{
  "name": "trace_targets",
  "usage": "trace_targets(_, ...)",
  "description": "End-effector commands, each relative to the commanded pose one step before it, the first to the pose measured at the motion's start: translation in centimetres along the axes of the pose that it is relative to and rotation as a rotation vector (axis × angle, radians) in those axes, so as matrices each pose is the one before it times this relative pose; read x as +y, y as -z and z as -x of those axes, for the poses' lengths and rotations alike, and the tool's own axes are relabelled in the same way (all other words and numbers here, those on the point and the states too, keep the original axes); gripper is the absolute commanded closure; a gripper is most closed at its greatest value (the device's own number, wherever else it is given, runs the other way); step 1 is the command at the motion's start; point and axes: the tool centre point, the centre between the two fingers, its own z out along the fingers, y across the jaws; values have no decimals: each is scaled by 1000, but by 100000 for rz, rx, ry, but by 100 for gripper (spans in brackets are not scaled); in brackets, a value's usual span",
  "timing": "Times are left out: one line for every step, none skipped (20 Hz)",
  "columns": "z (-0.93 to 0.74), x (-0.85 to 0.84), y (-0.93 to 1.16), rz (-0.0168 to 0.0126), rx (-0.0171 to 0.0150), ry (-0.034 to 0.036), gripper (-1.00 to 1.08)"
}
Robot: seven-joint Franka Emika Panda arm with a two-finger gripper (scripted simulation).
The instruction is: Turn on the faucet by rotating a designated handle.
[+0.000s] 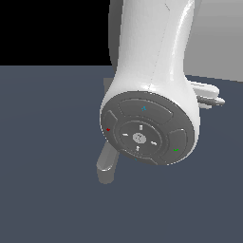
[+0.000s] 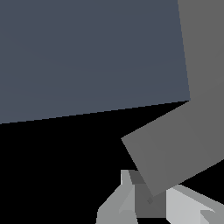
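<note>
No words, numbers or brand names can be read in either view. The only signs sit on the grey round end cap (image 1: 144, 128) of the white robot arm (image 1: 152, 47) — a small red mark, a small green mark, a faint blue mark and short white ticks around its centre button — none forms a letter or digit.

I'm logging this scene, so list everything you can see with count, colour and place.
floor: one, dark blue-grey, under everything.
other robot part: one, grey, top of the exterior view's right.
faucet: one, matte grey, mostly hidden behind the arm; a rounded part shows below it on the exterior view's left, and flat grey bars fill the wrist view's right.
arm: one, glossy white with a grey round cap, centre of the exterior view.
gripper: one, light grey, close to the faucet; open or shut unclear.
</note>
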Motion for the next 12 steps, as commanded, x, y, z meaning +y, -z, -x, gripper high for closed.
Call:
trace_targets(-602,2914,91,21962,583,10573,108)
trace_targets(-184,-244,-31,50,51,175,108)
trace_targets(-183,-246,-31,49,49,169,108)
trace_targets(-184,-241,-32,52,52,181,108)
trace_targets(-182,-245,-31,48,47,170,108)
trace_targets(-182,-243,-33,50,48,176,108)
trace_targets(-181,-243,-34,50,46,177,108)
trace_targets(0,0,0,0,0,0,108)
trace_targets(121,96,214,-340,145,-79,108)
trace_targets(-294,-91,-10,0,0,0,108)
trace_targets(-295,-91,-10,0,0,0,108)
trace_targets(-285,-66,-6,43,-19,14,108)
